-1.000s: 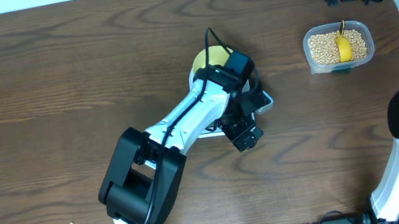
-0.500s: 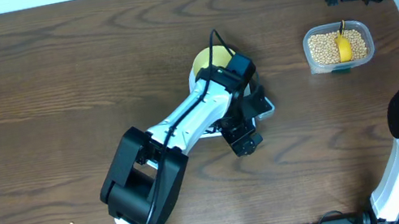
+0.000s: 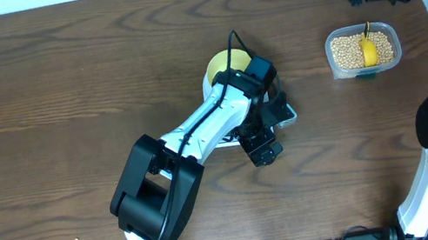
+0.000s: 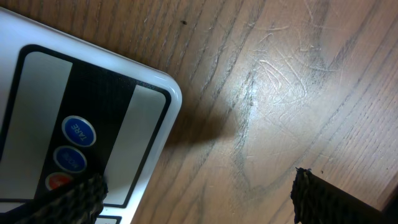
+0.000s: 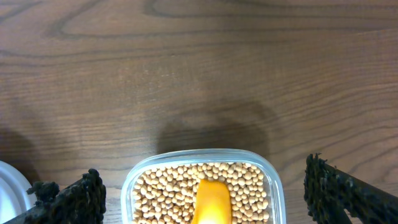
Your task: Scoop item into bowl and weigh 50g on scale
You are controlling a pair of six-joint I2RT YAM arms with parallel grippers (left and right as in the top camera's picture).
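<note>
I hold the left tool [image 4: 199,196] spread open over the button corner of the scale [image 4: 93,99], bowl [image 3: 219,60] just behind it; lowering askew could press the TARE button [image 4: 79,130] or shove the scale; right tool [image 5: 208,194] open above the beans [image 5: 165,186].

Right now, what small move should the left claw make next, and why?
Probably lower the left claw so its finger presses the red button just beside it. The claw stands open, that finger hangs low over the scale, and the pale yellow bowl appears to sit on the scale already.
</note>
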